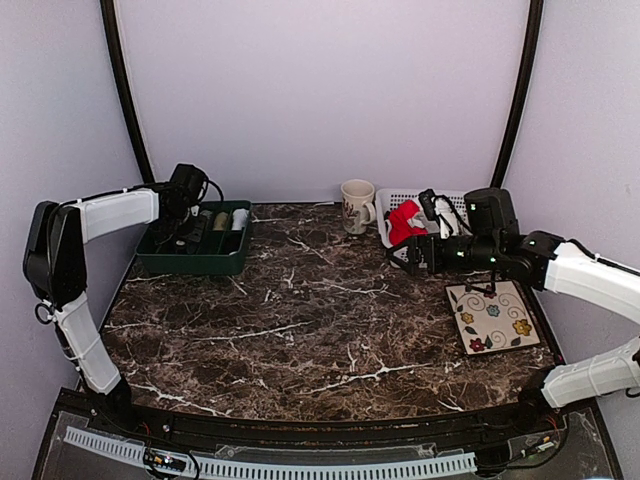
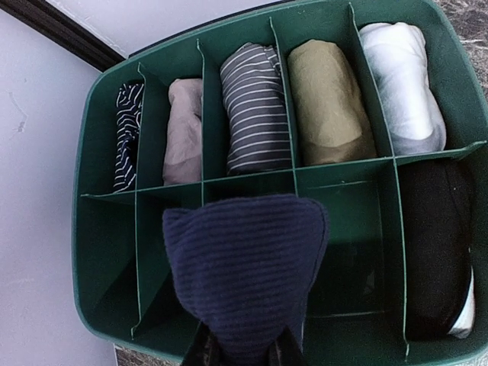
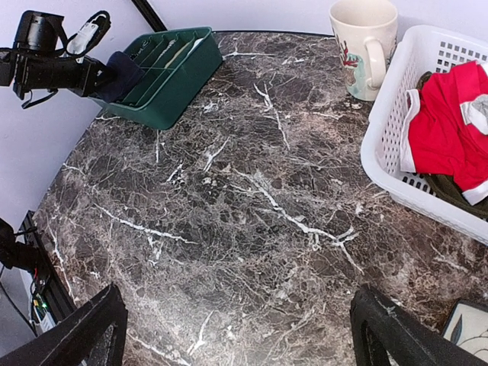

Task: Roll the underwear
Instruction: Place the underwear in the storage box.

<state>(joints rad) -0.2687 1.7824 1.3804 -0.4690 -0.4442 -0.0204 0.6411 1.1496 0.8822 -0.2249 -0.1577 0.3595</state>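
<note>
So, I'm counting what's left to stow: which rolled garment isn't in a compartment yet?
The dark navy roll, pinched in the left gripper over the front row of the green organizer; the other six rolls lie inside compartments.

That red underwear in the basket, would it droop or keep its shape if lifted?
Probably droops: the red underwear lies crumpled in the basket. Likely light, being thin cloth. It might snag the dark cloth under it.

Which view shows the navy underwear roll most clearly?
The left wrist view: the navy underwear roll is large and central, held by the left fingers over the green organizer. The right wrist view shows it small and far away; the top view barely shows it.
</note>
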